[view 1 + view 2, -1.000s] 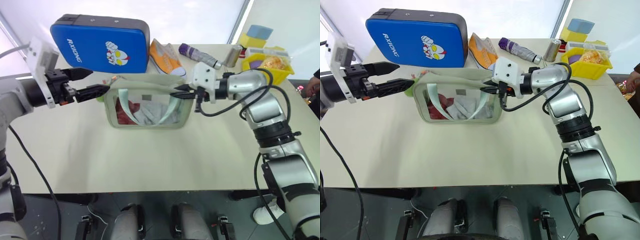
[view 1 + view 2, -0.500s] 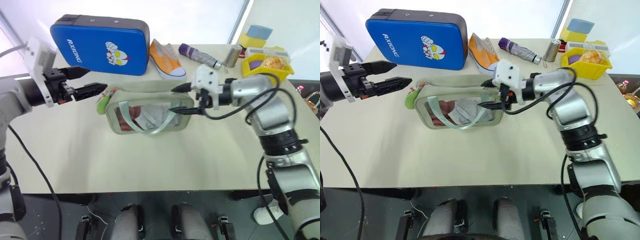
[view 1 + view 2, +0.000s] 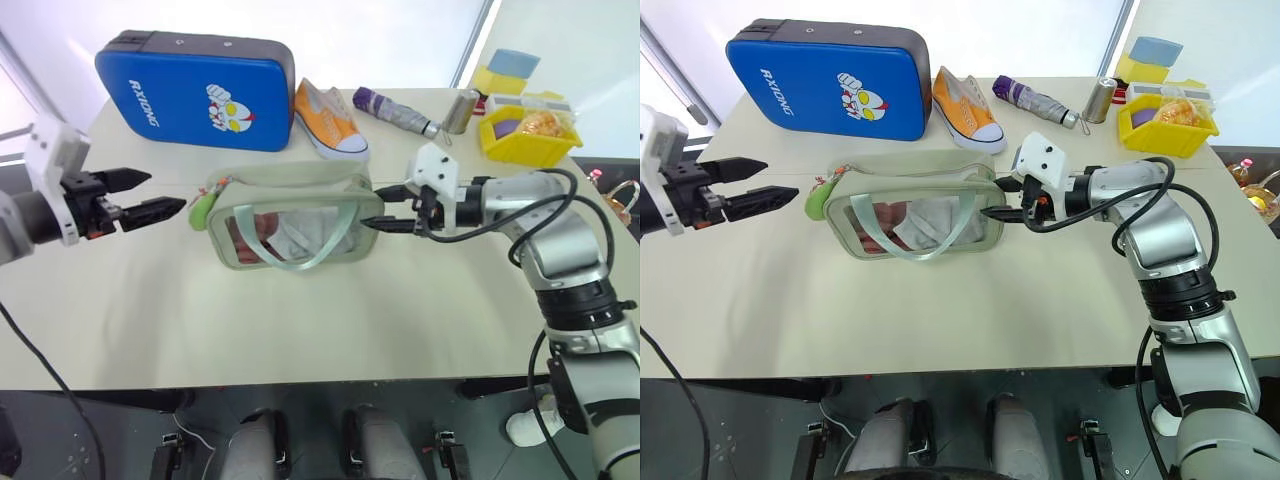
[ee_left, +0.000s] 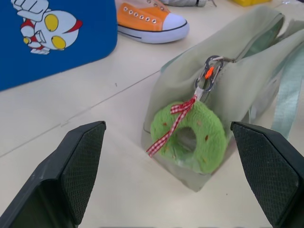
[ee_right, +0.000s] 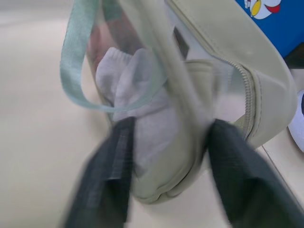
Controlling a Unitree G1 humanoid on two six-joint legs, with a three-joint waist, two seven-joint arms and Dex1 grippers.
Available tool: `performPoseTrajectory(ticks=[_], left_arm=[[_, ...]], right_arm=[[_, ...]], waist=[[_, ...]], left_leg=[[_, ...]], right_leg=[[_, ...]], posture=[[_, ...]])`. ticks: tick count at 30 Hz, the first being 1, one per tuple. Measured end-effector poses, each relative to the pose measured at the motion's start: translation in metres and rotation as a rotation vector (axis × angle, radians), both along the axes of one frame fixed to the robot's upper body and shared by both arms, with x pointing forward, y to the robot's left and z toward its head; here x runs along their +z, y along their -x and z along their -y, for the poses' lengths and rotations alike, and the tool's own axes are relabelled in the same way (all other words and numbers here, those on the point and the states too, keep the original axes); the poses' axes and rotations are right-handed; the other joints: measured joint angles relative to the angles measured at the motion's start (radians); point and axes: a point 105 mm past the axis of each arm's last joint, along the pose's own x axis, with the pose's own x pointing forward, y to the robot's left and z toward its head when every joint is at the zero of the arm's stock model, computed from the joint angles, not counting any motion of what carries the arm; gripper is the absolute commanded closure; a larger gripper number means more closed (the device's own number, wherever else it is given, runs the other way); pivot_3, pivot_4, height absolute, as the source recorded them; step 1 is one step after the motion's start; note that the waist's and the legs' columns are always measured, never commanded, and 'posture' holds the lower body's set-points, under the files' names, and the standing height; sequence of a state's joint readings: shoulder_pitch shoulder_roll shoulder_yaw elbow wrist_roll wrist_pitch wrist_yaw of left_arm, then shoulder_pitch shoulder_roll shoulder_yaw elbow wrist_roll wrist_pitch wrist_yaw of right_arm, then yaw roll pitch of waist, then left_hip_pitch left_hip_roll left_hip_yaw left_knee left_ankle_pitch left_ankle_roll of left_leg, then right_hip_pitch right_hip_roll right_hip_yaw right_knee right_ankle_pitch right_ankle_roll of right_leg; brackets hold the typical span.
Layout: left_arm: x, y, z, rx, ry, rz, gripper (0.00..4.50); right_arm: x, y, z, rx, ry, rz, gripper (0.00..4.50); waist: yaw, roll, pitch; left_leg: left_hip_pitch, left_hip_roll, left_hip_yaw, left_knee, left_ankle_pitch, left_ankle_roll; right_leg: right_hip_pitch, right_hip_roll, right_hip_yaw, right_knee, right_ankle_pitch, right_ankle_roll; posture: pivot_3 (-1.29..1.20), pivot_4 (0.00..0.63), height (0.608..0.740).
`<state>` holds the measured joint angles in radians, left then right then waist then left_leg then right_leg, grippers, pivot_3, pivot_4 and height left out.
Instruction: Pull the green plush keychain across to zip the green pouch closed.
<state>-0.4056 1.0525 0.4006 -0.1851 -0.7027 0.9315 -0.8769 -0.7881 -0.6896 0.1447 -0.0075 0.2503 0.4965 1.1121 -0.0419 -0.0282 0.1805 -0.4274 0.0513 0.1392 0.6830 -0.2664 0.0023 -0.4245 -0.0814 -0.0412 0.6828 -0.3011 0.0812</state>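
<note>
The green pouch [image 3: 290,222] stands on the table [image 3: 300,320], its clear side toward me, with socks inside and a mint strap hanging down. The green plush keychain [image 4: 205,133], a fuzzy ring with a red checked ribbon, hangs from the zip pull at the pouch's left end [image 3: 204,208]. My left gripper [image 3: 167,191] is open, a short way left of the keychain and apart from it. At the pouch's right end my right gripper [image 3: 372,207] is open, with one finger on each side of that end [image 5: 266,90].
Behind the pouch stand a blue hard case [image 3: 195,90] and an orange shoe [image 3: 330,120]. A purple umbrella [image 3: 395,108], a can [image 3: 462,110] and a yellow bin [image 3: 528,135] sit at the back right. Bare tabletop lies in front of the pouch.
My right gripper opened off the pouch's right end and drew back to the right. The pouch settled onto the table. My left gripper pulled away to the left of the keychain.
</note>
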Motion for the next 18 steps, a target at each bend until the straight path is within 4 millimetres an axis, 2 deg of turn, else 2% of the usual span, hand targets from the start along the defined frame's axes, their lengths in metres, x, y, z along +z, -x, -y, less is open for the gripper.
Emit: performPoseTrajectory(ticks=[1,2,7,13,16,18], left_arm=[[-0.005,0.001,0.000,0.002,-0.002,-0.014,0.00],[-0.007,0.001,0.001,0.001,0.007,-0.017,0.00],[-0.014,0.005,0.012,-0.028,0.018,-0.030,0.00],[-0.022,-0.001,0.016,-0.026,0.040,-0.029,0.00],[-0.027,-0.005,0.012,-0.010,0.061,-0.035,0.81],[-0.032,-0.008,0.010,0.003,0.087,-0.045,1.83]], right_arm=[[0.000,0.000,0.000,0.002,-0.003,-0.003,4.27],[0.000,0.001,-0.001,0.006,-0.005,-0.005,4.48],[0.000,0.002,-0.002,0.007,-0.005,-0.013,4.48],[0.000,0.002,-0.002,0.006,-0.004,-0.014,4.48],[0.000,0.002,-0.002,0.008,-0.003,-0.013,4.50],[0.001,0.003,-0.003,0.010,-0.002,-0.010,4.50]], waist=[[0.000,0.000,0.000],[0.000,0.000,0.000],[0.001,0.000,0.000],[0.001,0.000,0.000],[0.001,0.000,0.000],[0.001,0.000,0.000]], left_leg=[[0.000,0.000,0.000,0.000,0.000,0.000],[0.000,0.000,0.000,0.000,0.000,0.000],[0.000,0.000,0.000,0.000,0.000,0.000],[0.000,0.000,0.000,0.000,0.000,0.000],[0.000,0.000,0.000,0.000,0.000,0.000],[0.000,0.000,0.000,0.000,0.000,0.000]], right_leg=[[0.000,0.000,0.000,0.000,0.000,0.000],[0.000,0.000,0.000,0.000,0.000,0.000],[0.000,0.000,0.000,0.000,0.000,0.000],[0.000,0.000,0.000,0.000,0.000,0.000],[0.000,0.000,0.000,0.000,0.000,0.000],[0.000,0.000,0.000,0.000,0.000,0.000]], posture=[[0.00,0.150,0.740],[0.00,0.150,0.740],[0.00,0.150,0.740],[0.00,0.150,0.740],[0.00,0.150,0.740],[0.00,0.150,0.740]])
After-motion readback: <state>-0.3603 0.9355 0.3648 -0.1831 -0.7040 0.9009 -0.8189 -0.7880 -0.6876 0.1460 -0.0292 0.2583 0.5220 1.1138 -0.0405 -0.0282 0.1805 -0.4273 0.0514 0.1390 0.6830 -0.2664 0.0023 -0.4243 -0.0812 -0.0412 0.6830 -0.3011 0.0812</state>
